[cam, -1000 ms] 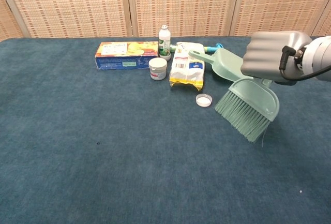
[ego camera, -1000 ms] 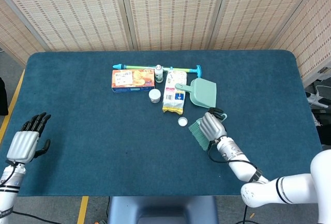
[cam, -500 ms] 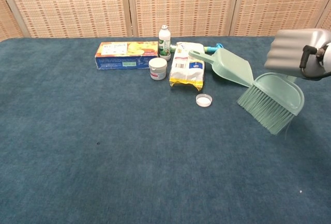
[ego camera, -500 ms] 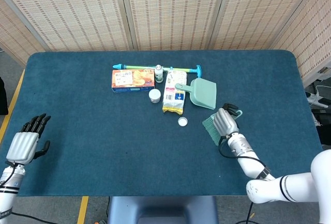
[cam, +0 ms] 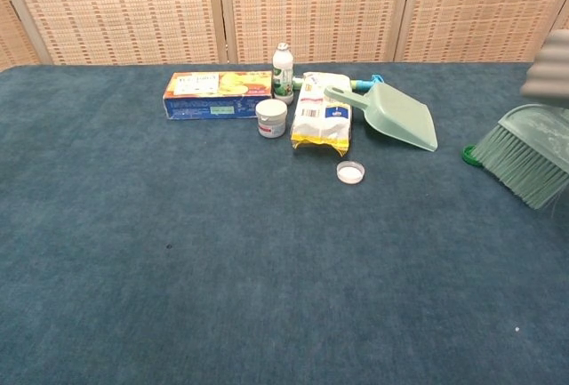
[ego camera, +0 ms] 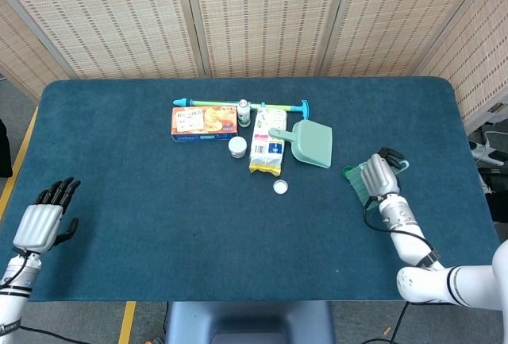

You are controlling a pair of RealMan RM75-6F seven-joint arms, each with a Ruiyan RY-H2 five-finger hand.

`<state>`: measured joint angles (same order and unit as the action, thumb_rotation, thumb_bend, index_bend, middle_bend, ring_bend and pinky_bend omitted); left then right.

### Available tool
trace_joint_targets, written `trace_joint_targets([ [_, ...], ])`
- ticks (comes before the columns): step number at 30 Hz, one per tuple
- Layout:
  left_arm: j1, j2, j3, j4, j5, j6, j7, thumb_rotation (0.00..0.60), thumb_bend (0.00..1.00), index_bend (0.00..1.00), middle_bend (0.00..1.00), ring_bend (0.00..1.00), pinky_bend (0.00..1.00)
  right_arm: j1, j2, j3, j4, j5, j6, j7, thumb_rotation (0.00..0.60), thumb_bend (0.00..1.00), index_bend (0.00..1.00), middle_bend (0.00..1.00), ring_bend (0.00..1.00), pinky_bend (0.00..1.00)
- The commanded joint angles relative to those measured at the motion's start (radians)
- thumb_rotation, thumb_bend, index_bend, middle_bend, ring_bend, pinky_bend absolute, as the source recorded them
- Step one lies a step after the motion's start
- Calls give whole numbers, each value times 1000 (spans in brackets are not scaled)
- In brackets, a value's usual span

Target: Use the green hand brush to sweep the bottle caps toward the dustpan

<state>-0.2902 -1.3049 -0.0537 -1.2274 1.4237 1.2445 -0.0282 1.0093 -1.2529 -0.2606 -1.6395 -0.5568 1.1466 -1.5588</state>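
Observation:
My right hand (ego camera: 379, 175) grips the green hand brush (ego camera: 359, 183) at the right of the table, bristles pointing left and down. In the chest view the brush (cam: 524, 152) hangs at the right edge, the right hand (cam: 553, 74) mostly cut off. A small green cap (cam: 470, 155) lies just left of the bristles, and it shows too in the head view as a green cap (ego camera: 348, 173). A white cap (ego camera: 279, 187) (cam: 350, 172) lies in front of the snack pack. The green dustpan (ego camera: 311, 142) (cam: 396, 116) rests between the two caps, further back. My left hand (ego camera: 38, 223) hovers open at the front left.
Left of the dustpan lie a long green and blue stick (ego camera: 238, 103), an orange cracker box (ego camera: 204, 121), a small bottle (cam: 283, 73), a white jar (cam: 271, 118) and a yellow snack pack (cam: 323, 124). The table's right edge (ego camera: 468, 169) is near my right hand.
My right hand has carried the brush to the right, away from the white cap. The green cap now shows beside the bristles. The left hand has barely moved.

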Motion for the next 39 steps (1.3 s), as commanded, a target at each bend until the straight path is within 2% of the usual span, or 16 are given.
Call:
trace_joint_targets([
  [1, -4, -8, -5, -18, -13, -6, 33, 600, 460, 0, 0, 47, 170, -18, 8, -13, 34, 8, -15, 19, 600, 405, 1000, 887, 610, 510],
  [6, -7, -10, -7, -26, -24, -15, 56, 600, 460, 0, 0, 48, 170, -37, 19, -26, 75, 3, -24, 34, 600, 405, 1000, 887, 610, 511],
  [9, -6, -12, -8, -30, -28, -16, 64, 600, 460, 0, 0, 48, 170, -48, 38, -16, 78, -27, -25, 79, 600, 404, 1000, 887, 610, 512],
  [16, -3, -7, -9, -42, -31, -9, 69, 600, 461, 0, 0, 48, 170, -71, 148, 50, -32, -178, 29, 255, 600, 404, 1000, 887, 611, 512],
  [19, -10, -8, -14, -33, -34, -19, 62, 600, 460, 0, 0, 47, 170, -76, 170, 82, -87, -221, 66, 283, 600, 403, 1000, 887, 610, 515],
  [22, -11, -10, -13, -34, -29, -18, 60, 600, 459, 0, 0, 47, 169, -64, 171, 114, -141, -239, 53, 299, 600, 401, 1000, 887, 611, 515],
  [29, -7, -2, -11, -38, -27, -11, 45, 600, 460, 0, 0, 48, 174, -4, 71, 188, -190, -197, 3, 248, 600, 400, 1000, 887, 610, 515],
  [39, 1, 15, -15, -39, -27, 1, 11, 600, 459, 0, 0, 47, 175, 88, -108, 238, -120, -85, -61, 175, 600, 401, 1000, 887, 610, 516],
])
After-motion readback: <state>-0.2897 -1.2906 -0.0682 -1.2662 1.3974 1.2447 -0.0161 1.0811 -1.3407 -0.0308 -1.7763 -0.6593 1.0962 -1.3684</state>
